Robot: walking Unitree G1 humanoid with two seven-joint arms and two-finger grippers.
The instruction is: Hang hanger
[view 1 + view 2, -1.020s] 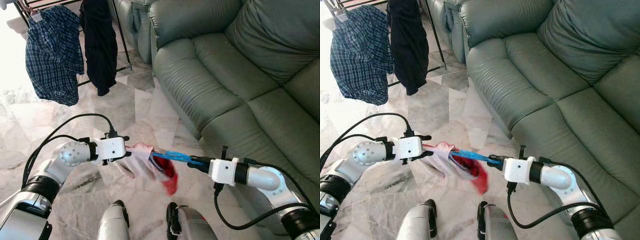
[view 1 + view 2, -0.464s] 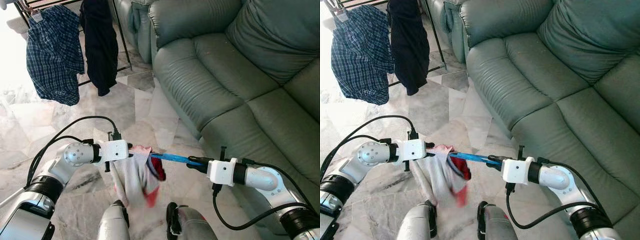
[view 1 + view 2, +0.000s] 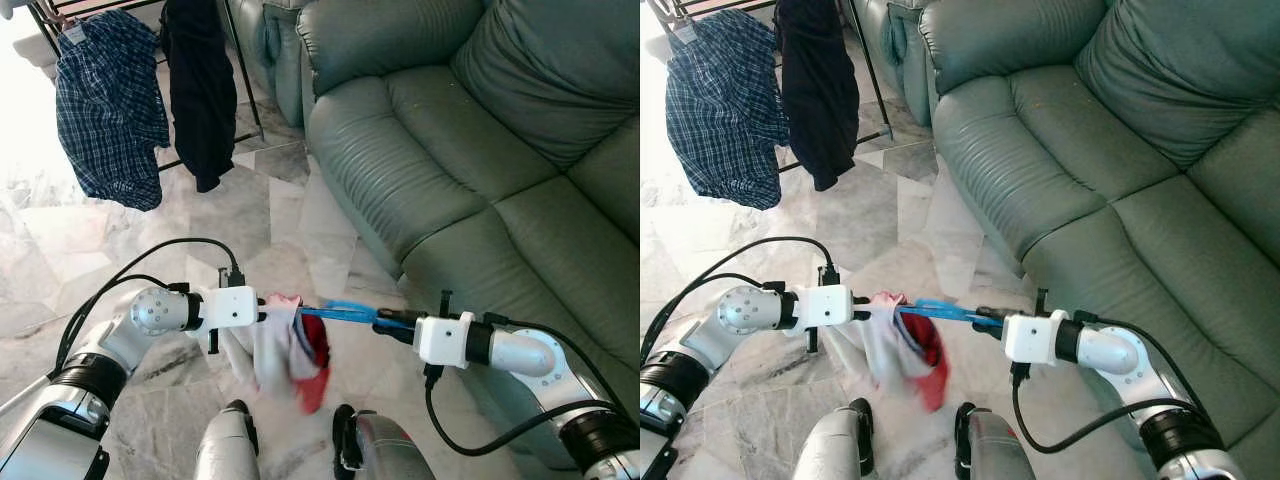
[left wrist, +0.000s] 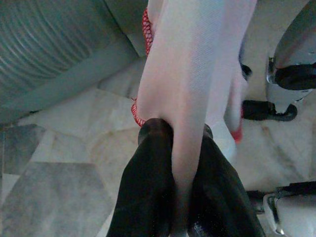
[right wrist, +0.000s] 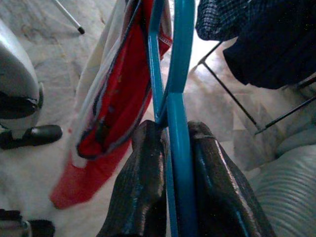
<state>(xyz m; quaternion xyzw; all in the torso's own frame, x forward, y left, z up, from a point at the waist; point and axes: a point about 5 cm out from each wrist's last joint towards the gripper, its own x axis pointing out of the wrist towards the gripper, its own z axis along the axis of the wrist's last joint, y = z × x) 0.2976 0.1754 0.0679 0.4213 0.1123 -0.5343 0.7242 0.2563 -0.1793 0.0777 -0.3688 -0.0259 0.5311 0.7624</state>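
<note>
A blue plastic hanger point(image 3: 345, 313) is held level above the marble floor, with my right gripper point(image 3: 385, 322) shut on one end; its blue bar point(image 5: 177, 143) runs between the black fingers point(image 5: 145, 182). A white and red garment point(image 3: 290, 350) hangs from the hanger's other end. My left gripper point(image 3: 262, 312) is shut on the garment's white cloth point(image 4: 190, 98), pinched between its fingers point(image 4: 153, 192). A black drying rack point(image 3: 240, 70) stands at the far left.
A plaid shirt point(image 3: 110, 110) and a dark garment point(image 3: 200, 90) hang on the rack. A large green leather sofa point(image 3: 480, 150) runs along the right side. My own feet point(image 3: 345, 440) are below the hanger. Open marble floor point(image 3: 270, 210) lies between me and the rack.
The garment, earlier stretched out along the hanger, has dropped and now hangs bunched near my left gripper. My right gripper keeps its hold, my left one, open earlier, has shut on the garment, and both have barely moved.
</note>
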